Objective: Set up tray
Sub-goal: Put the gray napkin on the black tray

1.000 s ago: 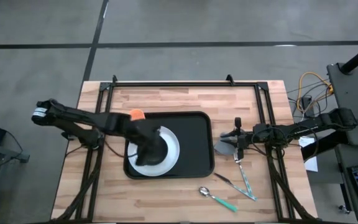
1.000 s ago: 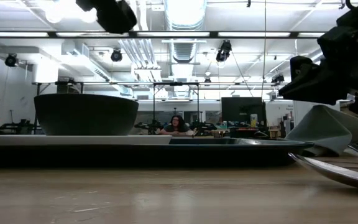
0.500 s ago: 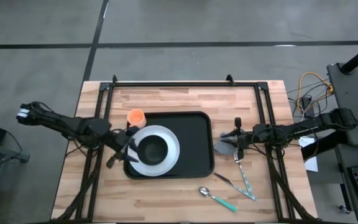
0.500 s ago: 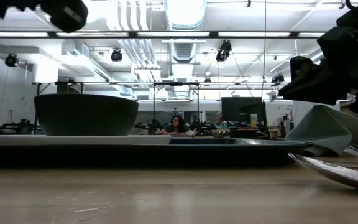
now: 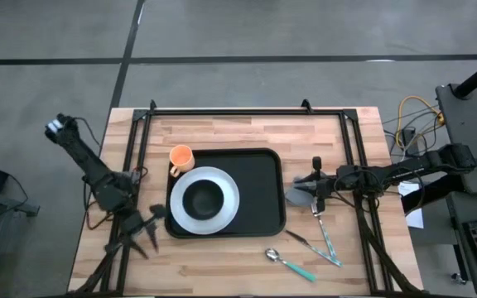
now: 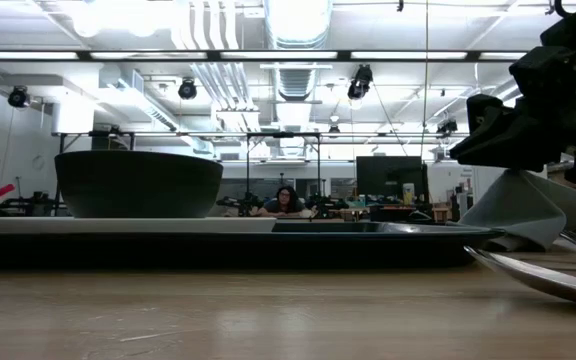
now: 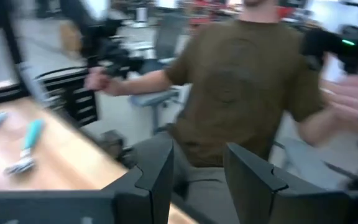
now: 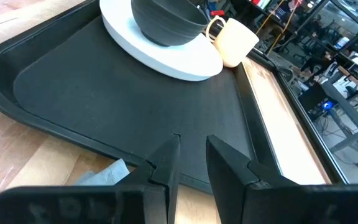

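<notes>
The tray [image 5: 255, 192] is seen lying flat at the middle of the wooden table [image 5: 222, 132]. On its left half a white plate [image 5: 222, 209] is set, and a black bowl [image 5: 203, 199] is carried on the plate. An orange cup [image 5: 180, 156] is placed in the tray's far left corner. A grey napkin [image 5: 296, 196] is found touching the tray's right rim, with the right gripper [image 5: 315, 192] held over it, fingers slightly parted and nothing grasped. A spoon [image 5: 288, 262] is laid near the front edge. The left gripper [image 5: 150, 225] is held off the tray's left side, released and empty.
</notes>
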You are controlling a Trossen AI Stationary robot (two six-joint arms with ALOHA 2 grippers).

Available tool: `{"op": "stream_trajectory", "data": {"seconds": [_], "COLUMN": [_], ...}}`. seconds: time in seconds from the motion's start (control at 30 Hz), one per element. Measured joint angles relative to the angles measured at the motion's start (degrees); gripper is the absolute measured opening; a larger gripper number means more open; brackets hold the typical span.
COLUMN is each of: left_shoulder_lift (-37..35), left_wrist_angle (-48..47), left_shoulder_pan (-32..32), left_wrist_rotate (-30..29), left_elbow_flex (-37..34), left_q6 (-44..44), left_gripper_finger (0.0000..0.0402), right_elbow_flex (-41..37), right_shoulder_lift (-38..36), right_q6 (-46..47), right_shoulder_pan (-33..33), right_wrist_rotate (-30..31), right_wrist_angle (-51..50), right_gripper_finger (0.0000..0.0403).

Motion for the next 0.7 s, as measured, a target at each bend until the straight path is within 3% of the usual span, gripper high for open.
{"op": "stream_trajectory", "data": {"seconds": [0.13, 0.7], "left_shoulder_lift": [-3.4, -28.46], "left_wrist_angle": [-0.34, -4.85], "left_shoulder_pan": [-4.21, -4.17], "left_wrist_rotate": [-0.4, -1.79], "left_elbow_flex": [-0.41, -12.92], "left_q6": [2.24, 2.46], "left_gripper_finger": [0.0121, 0.0121], "right_elbow_flex": [0.01, 0.01], "right_shoulder_lift": [0.0, -0.02], "right_q6": [-0.22, -1.29], "right_shoulder_pan": [-0.02, -0.02], "right_wrist_rotate": [0.0, 0.0], "right_wrist_angle": [0.01, 0.03], "right_gripper_finger": [0.0068, 0.0068]}}
